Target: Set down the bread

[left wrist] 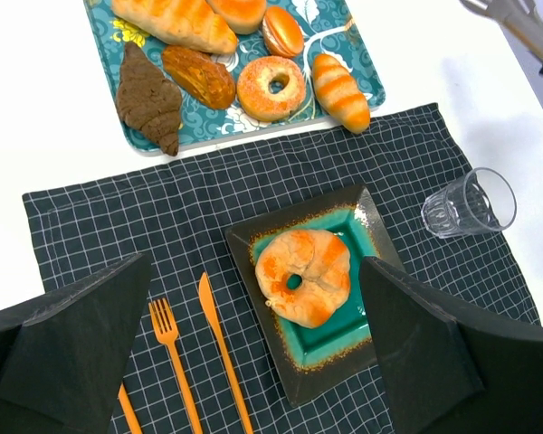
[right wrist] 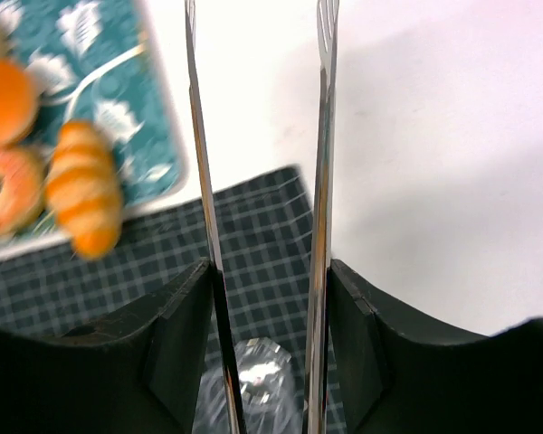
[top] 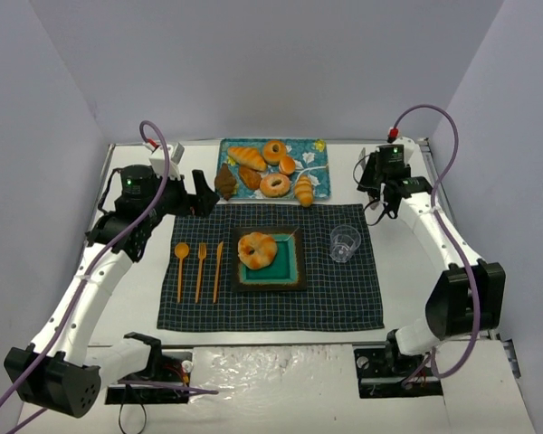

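The bread (top: 257,250) (left wrist: 304,275), round, orange with cream streaks and a small hole in its middle, lies on the teal square plate (top: 294,271) (left wrist: 339,348). My left gripper (top: 192,197) (left wrist: 253,262) hovers above the mat's far left part, open, nothing between its fingers. My right gripper (top: 381,183) (right wrist: 270,267) is at the back right, shut on metal tongs (right wrist: 322,181) (left wrist: 518,20). The tongs' blades stand apart with nothing between them, over bare table to the right of the tray.
A patterned teal tray (top: 319,168) (left wrist: 348,56) (right wrist: 100,54) at the back holds several pastries. A clear glass (top: 345,243) (left wrist: 468,203) (right wrist: 253,380) stands to the right of the plate. Orange spoon, fork and knife (top: 199,269) lie to its left on the dark checked mat (top: 344,303).
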Controlling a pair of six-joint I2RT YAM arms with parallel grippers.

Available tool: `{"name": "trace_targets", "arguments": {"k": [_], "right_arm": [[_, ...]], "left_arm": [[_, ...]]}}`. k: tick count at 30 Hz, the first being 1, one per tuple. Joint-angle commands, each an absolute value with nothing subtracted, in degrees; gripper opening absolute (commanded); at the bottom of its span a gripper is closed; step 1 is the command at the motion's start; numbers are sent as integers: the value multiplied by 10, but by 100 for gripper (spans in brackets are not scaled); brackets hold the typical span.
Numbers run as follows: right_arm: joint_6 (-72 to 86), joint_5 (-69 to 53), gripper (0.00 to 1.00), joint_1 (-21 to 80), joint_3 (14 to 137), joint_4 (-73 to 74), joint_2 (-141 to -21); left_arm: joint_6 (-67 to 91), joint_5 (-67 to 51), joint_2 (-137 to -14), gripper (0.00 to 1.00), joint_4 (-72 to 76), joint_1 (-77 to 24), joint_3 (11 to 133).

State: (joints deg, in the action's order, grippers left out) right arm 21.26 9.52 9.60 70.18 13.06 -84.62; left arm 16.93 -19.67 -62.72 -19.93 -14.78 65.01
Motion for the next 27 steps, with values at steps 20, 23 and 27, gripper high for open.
{"name": "trace_targets", "arguments": {"k": [20,23,27], "right_arm": [[181,126,50,-44,883,56,-1132],[181,124,50,-54,879,57,-1141],[187,122,51,-55,867,56,-1155]], "left_arm": [[177,-220,-607,97,-152,-134,657],[177,-220,-610,97,-151,-133,656],[178,-222,-612,97,-149,-131,656]]}}
